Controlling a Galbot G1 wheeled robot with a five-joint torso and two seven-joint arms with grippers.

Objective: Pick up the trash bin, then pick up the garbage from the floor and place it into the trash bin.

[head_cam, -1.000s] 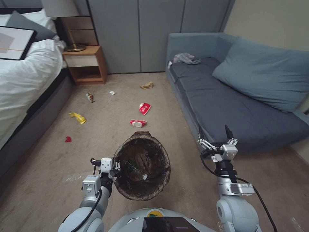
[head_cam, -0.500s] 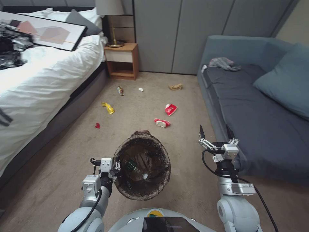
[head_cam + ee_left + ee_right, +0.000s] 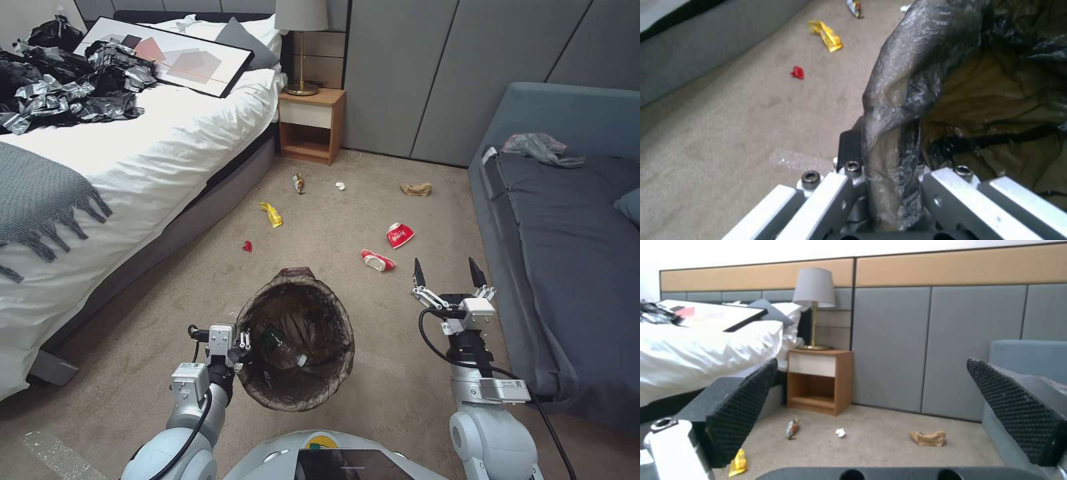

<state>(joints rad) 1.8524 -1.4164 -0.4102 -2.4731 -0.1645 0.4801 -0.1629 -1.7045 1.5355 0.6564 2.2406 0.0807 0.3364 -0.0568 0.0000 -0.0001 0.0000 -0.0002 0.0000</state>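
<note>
The trash bin (image 3: pixel 343 320), with a dark liner over its rim, hangs just in front of me above the carpet. My left gripper (image 3: pixel 243 343) is shut on its left rim, and the left wrist view shows the fingers (image 3: pixel 947 190) clamped on the liner. Some litter lies inside the bin. My right gripper (image 3: pixel 447 273) stands open and empty beside the sofa. Garbage is scattered ahead: two red-and-white cups (image 3: pixel 378 260) (image 3: pixel 399 235), a tan paper bag (image 3: pixel 415 189), a yellow wrapper (image 3: pixel 271 214), a small bottle (image 3: pixel 298 183), a white tissue (image 3: pixel 341 186) and a red scrap (image 3: pixel 247 246).
A white bed (image 3: pixel 133 167) runs along the left, carrying a heap of black-and-silver foil bags (image 3: pixel 67 87) and a framed picture (image 3: pixel 167 60). A wooden nightstand (image 3: pixel 310 127) with a lamp stands at the wall. A blue-grey sofa (image 3: pixel 567 233) borders the right. Open carpet lies between.
The whole view has swung toward the bed, so the camera has turned left. Both arms keep their pose, and the bin stays in the left gripper.
</note>
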